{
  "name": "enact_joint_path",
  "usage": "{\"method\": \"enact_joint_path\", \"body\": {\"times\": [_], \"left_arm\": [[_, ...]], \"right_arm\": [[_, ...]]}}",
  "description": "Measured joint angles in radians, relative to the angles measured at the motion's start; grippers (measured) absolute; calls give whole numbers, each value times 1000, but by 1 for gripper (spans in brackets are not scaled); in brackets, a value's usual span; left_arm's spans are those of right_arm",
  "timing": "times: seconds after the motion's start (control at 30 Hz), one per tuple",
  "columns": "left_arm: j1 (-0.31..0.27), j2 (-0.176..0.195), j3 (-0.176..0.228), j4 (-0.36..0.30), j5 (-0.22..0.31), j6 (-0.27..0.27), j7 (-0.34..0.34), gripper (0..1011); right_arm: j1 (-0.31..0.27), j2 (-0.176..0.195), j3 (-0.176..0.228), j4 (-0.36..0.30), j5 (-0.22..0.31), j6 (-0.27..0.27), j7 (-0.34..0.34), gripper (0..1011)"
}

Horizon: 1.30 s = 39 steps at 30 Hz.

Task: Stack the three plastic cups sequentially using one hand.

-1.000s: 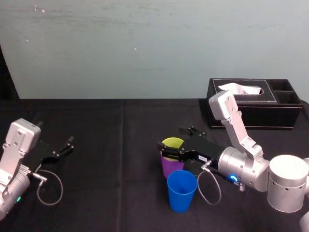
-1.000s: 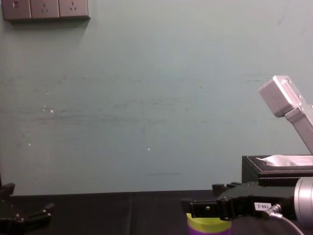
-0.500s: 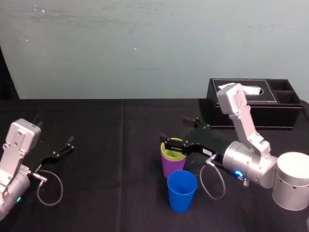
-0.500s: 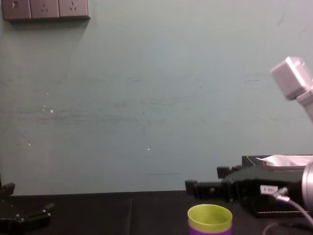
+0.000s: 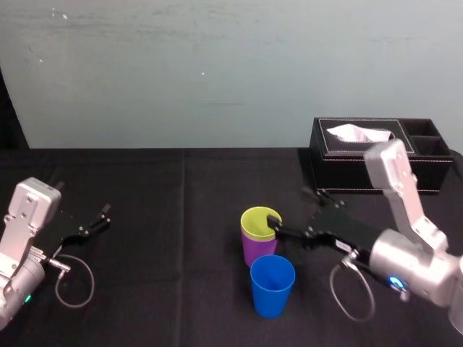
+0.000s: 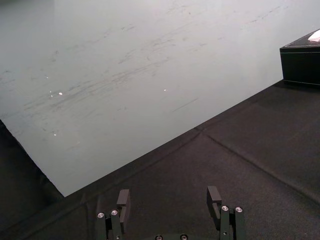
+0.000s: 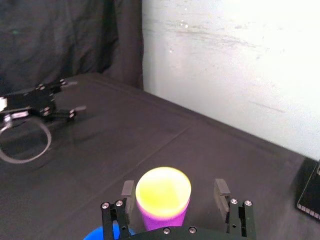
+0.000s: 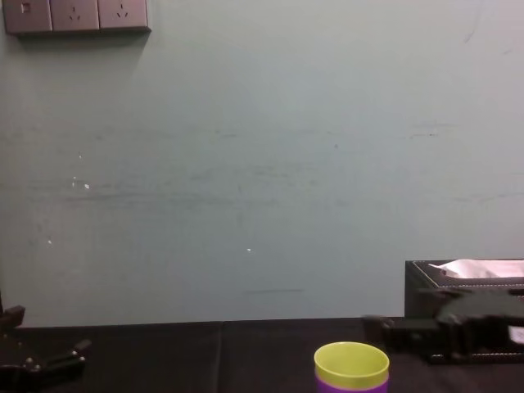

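You are looking at a job that is partly done. The yellow-green cup (image 5: pixel 258 220) is sitting inside the purple cup (image 5: pixel 255 249), so two cups are making one stack. That stack is standing just in front of the right pincer (image 5: pixel 289 208). I cannot tell if one fingertip is touching the rim. The right pincer is holding its fingers spread wide and is pinching nothing. The bright blue cup (image 5: pixel 273 284) is standing alone on the black table (image 5: pixel 181 217), just beside the stack and on the robot's side of the pincer's fingers. I am guessing it is the one cup left to stack. The left pincer (image 5: pixel 90 224) is resting far off to the side, fingers spread, holding nothing.
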Motion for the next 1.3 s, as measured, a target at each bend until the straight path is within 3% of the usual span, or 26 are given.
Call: {"method": "enact_joint_path", "body": {"times": [0.33, 0.6, 0.77, 0.93, 1.3], "left_arm": [[0, 0, 0, 0, 0, 0, 0, 1000], [0, 0, 0, 0, 0, 0, 0, 1000], [0, 0, 0, 0, 0, 0, 0, 1000], [0, 0, 0, 0, 0, 0, 0, 1000], [0, 0, 0, 0, 0, 0, 0, 1000]], "right_arm": [[-205, 98, 87, -112, 69, -48, 0, 1004], [-312, 152, 116, -144, 88, -89, 12, 1004], [-336, 177, 100, -144, 63, -119, 40, 1004], [-339, 179, 71, -114, 20, -164, 59, 1004], [-289, 112, 17, -3, -52, -228, 71, 1004]]}}
